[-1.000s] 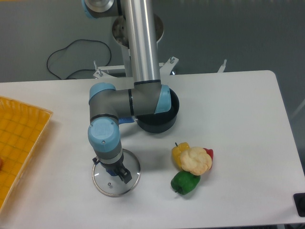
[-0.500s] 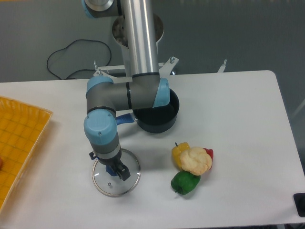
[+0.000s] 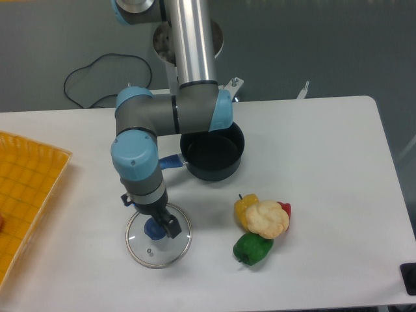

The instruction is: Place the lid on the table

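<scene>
The round glass lid (image 3: 144, 242) with its thin metal rim lies flat on the white table (image 3: 325, 156), left of centre near the front edge. Its blue knob (image 3: 154, 229) shows at the middle and a small vent hole sits in front of it. My gripper (image 3: 161, 227) hangs straight down over the knob, raised a little off it, with one black finger (image 3: 171, 227) showing to the knob's right. The jaws look open and hold nothing. The other finger shows to the left of the wrist.
The dark blue pot (image 3: 212, 155) stands uncovered behind the lid, partly under my arm. A pile of toy food lies to the right: a yellow pepper (image 3: 245, 205), a pale cauliflower (image 3: 267, 219), a green pepper (image 3: 252, 249). The yellow gridded tray (image 3: 26, 188) is at the left edge.
My arm has lifted up and back from the lid, uncovering the blue knob and more of the pot. The lid has stayed in place on the table.
</scene>
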`<state>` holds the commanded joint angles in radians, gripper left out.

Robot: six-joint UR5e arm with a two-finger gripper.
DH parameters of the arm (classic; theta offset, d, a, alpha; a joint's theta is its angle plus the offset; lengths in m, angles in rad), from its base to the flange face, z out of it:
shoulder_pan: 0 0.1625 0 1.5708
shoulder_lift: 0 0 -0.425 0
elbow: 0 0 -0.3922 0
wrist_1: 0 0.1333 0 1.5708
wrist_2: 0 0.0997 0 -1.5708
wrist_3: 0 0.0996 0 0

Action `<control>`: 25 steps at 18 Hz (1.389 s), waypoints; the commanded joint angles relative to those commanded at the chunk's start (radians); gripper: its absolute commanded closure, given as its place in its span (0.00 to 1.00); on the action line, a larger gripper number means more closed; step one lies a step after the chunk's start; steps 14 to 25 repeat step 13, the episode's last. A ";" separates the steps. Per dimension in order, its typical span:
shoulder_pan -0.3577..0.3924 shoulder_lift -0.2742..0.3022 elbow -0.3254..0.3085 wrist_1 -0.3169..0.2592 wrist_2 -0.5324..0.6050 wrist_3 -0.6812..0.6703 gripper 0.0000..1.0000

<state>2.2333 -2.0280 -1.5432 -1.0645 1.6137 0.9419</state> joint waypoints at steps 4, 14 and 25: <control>0.081 0.015 0.021 -0.038 -0.003 0.012 0.00; 0.219 0.022 0.057 -0.075 -0.003 0.192 0.00; 0.219 0.022 0.057 -0.075 -0.003 0.192 0.00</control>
